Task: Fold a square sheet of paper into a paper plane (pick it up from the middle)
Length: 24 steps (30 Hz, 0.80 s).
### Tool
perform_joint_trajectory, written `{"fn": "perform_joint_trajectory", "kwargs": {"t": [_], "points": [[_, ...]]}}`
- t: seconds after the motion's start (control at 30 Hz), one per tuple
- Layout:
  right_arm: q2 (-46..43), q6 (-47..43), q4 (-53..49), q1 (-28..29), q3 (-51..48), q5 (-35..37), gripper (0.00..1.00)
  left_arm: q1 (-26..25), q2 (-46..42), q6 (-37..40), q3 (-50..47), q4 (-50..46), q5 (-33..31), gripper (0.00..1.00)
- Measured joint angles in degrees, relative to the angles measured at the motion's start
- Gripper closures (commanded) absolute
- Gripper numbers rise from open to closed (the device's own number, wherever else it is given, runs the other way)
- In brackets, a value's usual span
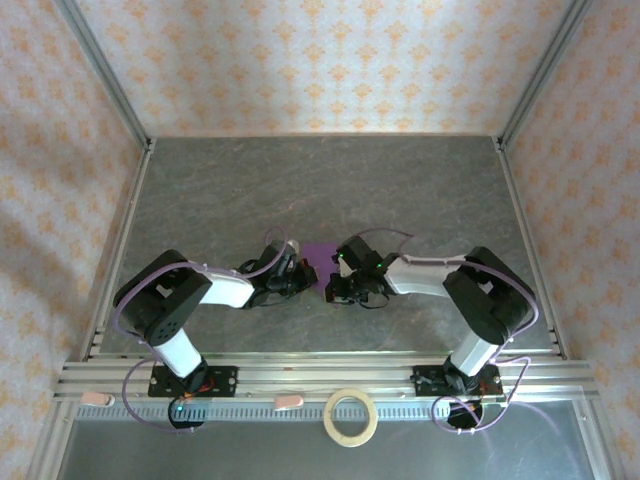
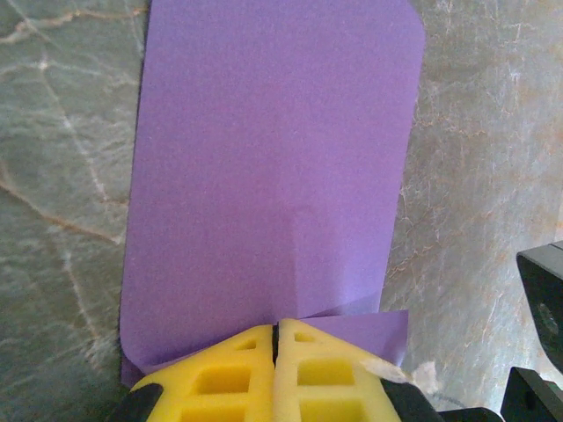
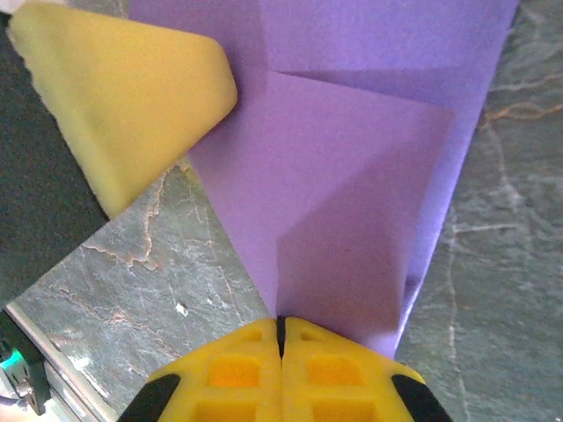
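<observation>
**Two shut tools at the paper, with an early fold in hand**

You have both tools closed, the yellow pads pressed together with no gap. The left tool [image 2: 277,352] sits at the near edge of the square sheet of paper [image 2: 273,176], where a small flap is turned up. The right tool [image 3: 281,343] meets the pointed end of a folded corner. Whether paper is pinched between the pads or only pressed under them, I cannot tell. The sheet lies in the middle of the table [image 1: 330,180], between the two tools, partly folded and not yet a dart.

In my judgement this is an early fold, a corner brought toward the centre line. The next move asks you to flatten that crease with one tool while the other holds the sheet down, because thin paper may slide on this smooth top.

For room, the tools are very near each other. A yellow finger [image 3: 123,97] of the left tool is just beside the paper, so move one arm at a time. The far half of the table is open and the walls are well apart. The tape ring [image 1: 350,417] lies behind the arm bases, out of the way.
</observation>
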Motion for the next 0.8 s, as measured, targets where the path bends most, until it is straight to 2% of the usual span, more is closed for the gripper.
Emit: {"fn": "perform_joint_trajectory", "kwargs": {"t": [0.57,0.8], "points": [[-7.0,2.3,4.0,-2.2,-9.5,-3.8,1.0,0.0,0.0,0.0,-0.1,0.2,0.0,1.0],[-10.3,3.4,2.6,-2.3,-9.6,-4.5,1.0,0.0,0.0,0.0,-0.1,0.2,0.0,1.0]]}}
